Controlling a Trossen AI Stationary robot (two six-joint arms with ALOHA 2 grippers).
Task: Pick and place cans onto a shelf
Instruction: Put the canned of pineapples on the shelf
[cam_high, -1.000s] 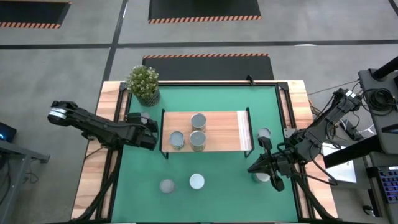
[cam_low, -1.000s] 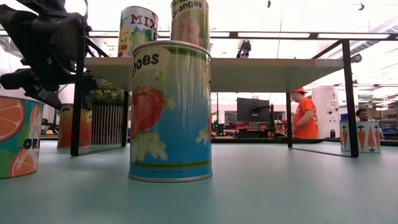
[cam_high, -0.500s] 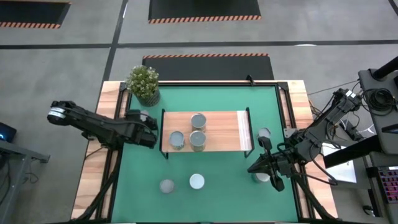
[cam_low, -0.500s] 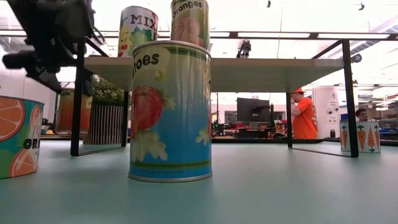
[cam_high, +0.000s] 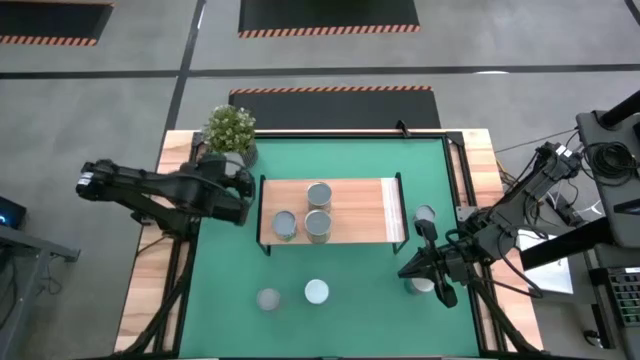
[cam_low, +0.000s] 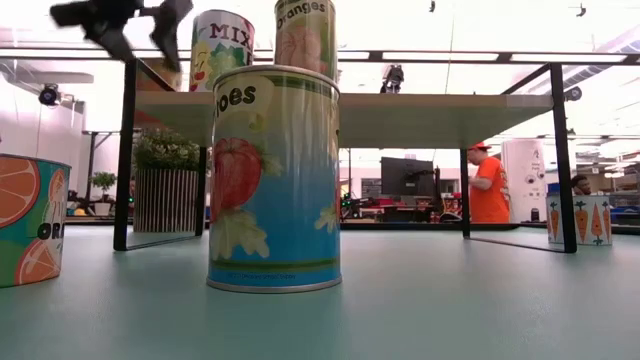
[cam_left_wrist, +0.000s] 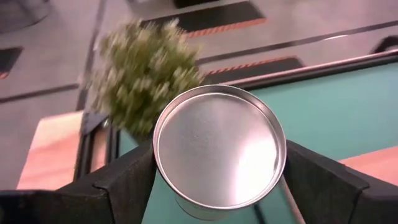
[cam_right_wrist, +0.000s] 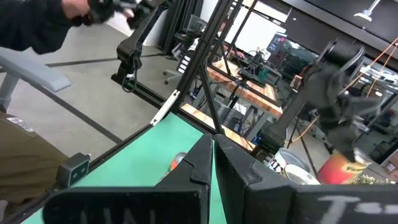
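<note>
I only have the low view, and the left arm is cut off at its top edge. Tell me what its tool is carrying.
Observer: The left tool is closed on a can; its silvery top sits between the fingers in the left wrist view.
Operator: Place it against the shelf.
Observer: From above, it is off the left end of the shelf, beside the potted plant, not over the board.
Operator: Count what is already up there.
Observer: Three cans stand on the board, all in its left half.
Operator: Report the other arm.
Observer: The right tool is shut and empty, near the table's right edge.
</note>
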